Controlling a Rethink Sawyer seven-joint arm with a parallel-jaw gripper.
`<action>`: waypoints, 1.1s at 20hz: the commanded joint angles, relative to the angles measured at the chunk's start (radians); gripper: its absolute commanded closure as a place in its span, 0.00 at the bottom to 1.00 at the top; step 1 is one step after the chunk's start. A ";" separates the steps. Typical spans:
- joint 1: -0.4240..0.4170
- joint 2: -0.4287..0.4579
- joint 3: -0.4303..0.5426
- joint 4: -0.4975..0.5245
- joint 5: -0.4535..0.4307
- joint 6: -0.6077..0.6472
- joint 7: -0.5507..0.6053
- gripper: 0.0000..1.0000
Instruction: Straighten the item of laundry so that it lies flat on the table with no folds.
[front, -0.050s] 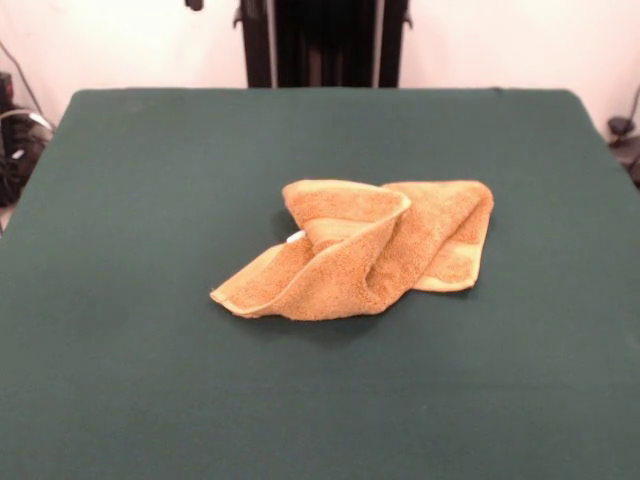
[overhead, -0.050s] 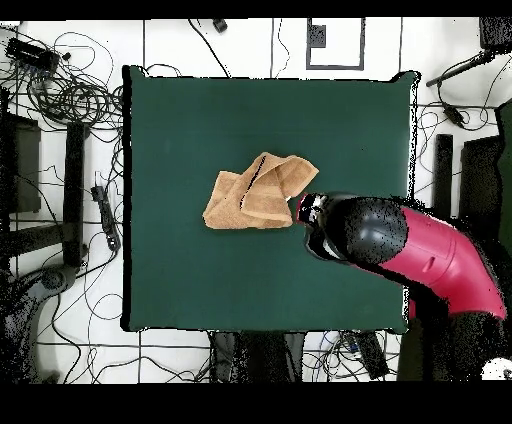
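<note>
The item of laundry (front, -0.050s: 355, 255), a golden-tan terry towel, lies bunched near the middle of the green table (front, -0.050s: 150, 360). It is folded over itself, with one flap curled up and across the centre. A woven band runs along its raised edge and a small white tag (front, -0.050s: 295, 237) peeks out on the left side. In the overhead view the towel (overhead, -0.050s: 258, 192) sits slightly left of the table's centre. The red and black arm (overhead, -0.050s: 430, 255) reaches in from the right, and its gripper (overhead, -0.050s: 307, 208) hangs just off the towel's right edge. The front view does not show the gripper.
The green cloth (overhead, -0.050s: 200, 290) spreads wide on every side of the towel. Tangled cables (overhead, -0.050s: 70, 95) and black equipment lie on the floor to the left of the table, and more cables (overhead, -0.050s: 450, 110) lie to the right.
</note>
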 joint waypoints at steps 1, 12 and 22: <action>-0.003 -0.027 0.074 0.168 -0.066 -0.036 -0.089 0.00; -0.076 -0.020 0.144 0.192 -0.089 -0.056 -0.148 0.00; -0.098 -0.042 0.150 0.205 -0.094 -0.019 -0.123 0.00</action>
